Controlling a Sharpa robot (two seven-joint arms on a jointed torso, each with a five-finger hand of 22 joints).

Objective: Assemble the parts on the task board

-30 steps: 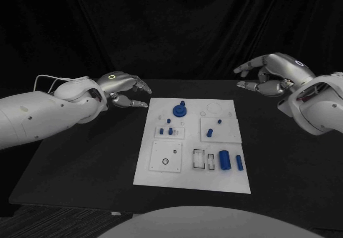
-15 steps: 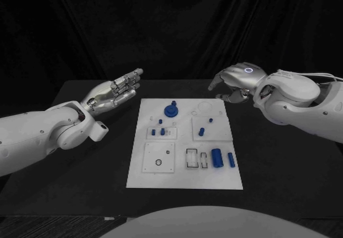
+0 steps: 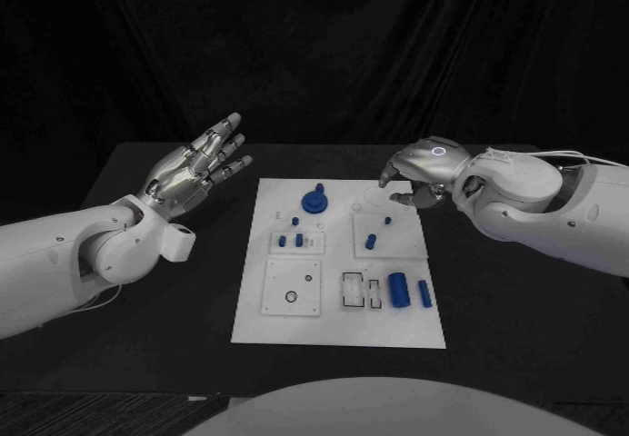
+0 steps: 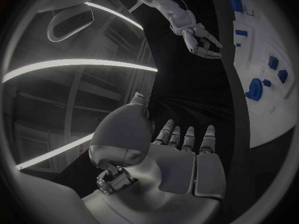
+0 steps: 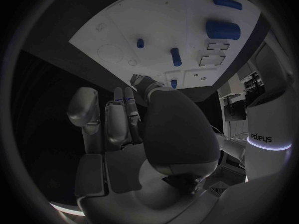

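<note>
Dark curtained room; black worktop (image 3: 157,300) carries the white task board (image 3: 338,322) at centre, long side running away from the robot.

Left arm: left hand (image 3: 194,168) raised off the board's far-left corner, palm flat, fingers straight and spread wide, holding nothing. Vs. 1 s ago it has turned from a curled, knuckles-up pose to this open one and stands a bit higher than 0.5 s ago. Not engaged w/ any part.

Right arm: right hand (image 3: 422,173) now over the board's far-right corner, fingers curled downward, tips well above the board surface. It has shifted a little and come lower over the last second. Nothing seen between the fingers; wrist view shows them bent in over the far board area, no part held.

Parts, large to small: big blue cylinder (image 3: 397,290) and slimmer blue peg (image 3: 424,292) lie near right; blue knob (image 3: 314,200) stands far centre; short blue pin (image 3: 371,241) mid right.

Judgement: right hand is closing on a first pick at the far-right area; assembly not yet begun, all parts appear untouched.
</note>
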